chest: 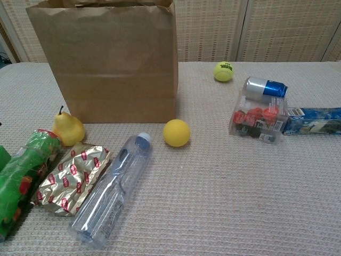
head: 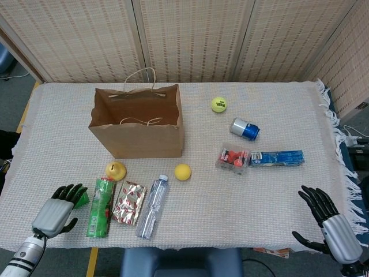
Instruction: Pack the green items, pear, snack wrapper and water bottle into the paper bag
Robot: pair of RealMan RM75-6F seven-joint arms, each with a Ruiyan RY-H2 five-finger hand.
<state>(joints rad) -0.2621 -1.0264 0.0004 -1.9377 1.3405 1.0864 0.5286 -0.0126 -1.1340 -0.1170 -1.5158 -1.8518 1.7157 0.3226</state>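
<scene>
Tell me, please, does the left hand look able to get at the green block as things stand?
Probably yes: the left hand is right beside the green block, its fingers spread over it. Nothing lies between them; the green snack tube is on the block's far side.

A brown paper bag [chest: 109, 61] stands upright at the back left of the cloth-covered table [chest: 224, 202]. In front of it, from the left: a green snack packet [chest: 21, 178] (partly cut off by the frame edge), a yellow pear [chest: 67, 129] with its stem up, a gold-and-red snack wrapper [chest: 72, 178] lying flat, and a clear water bottle [chest: 111, 192] on its side, cap toward the bag. A yellow ball [chest: 176, 133] sits just beside the bottle's cap. Further right lie a tennis ball [chest: 224, 71], a blue-and-silver can [chest: 265, 87] on its side, a clear box of red items [chest: 258, 121] and a blue packet [chest: 314, 120].
</scene>
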